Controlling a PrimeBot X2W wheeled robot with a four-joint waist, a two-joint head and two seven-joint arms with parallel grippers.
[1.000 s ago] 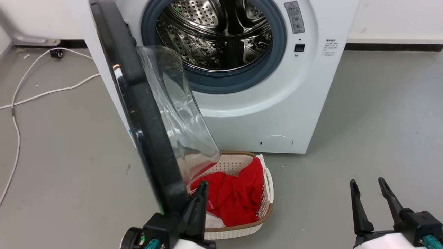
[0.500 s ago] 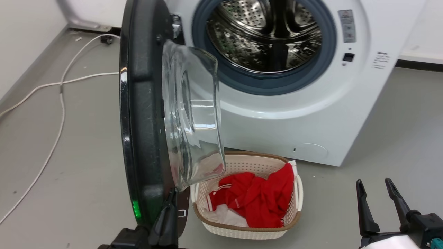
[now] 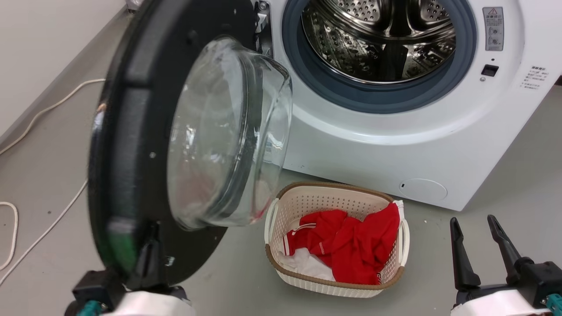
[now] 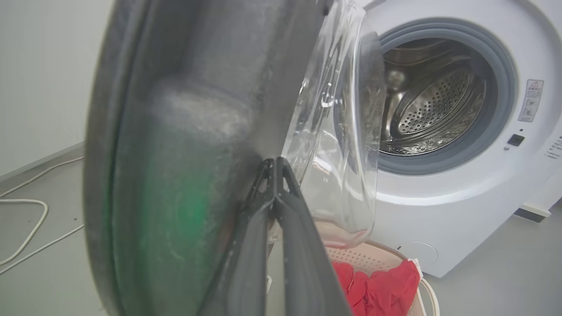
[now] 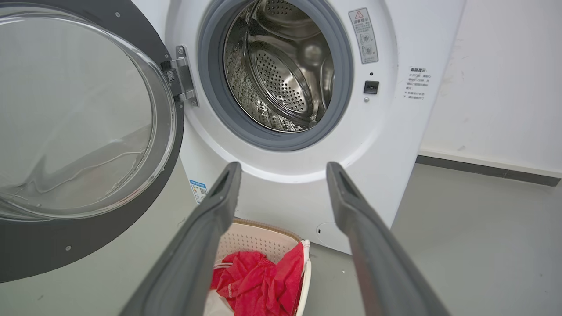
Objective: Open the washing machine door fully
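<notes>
**Door wide open, left fingers against it**

Your left fingers [image 4: 287, 202] are closed tip to tip with nothing between them. Their tips lie against the black inner face of the door [image 4: 197, 109], just beside its glass bowl. In the head view they sit, blurred, at the door's lower rim.

The door stands out from the washer [image 3: 373, 145], hinged at the left of the drum opening. Its bowl faces you and the drum is in plain sight.

Your right fingers [image 3: 459, 254] are spread wide and empty, low at the right, well apart from the door.

A basket [image 3: 333, 287] of red clothes [image 3: 355, 250] sits on the floor [image 3: 527, 175] just before the washer, near the bowl's lower edge. A white cable [image 3: 48, 227] lies on the floor at the left.
</notes>
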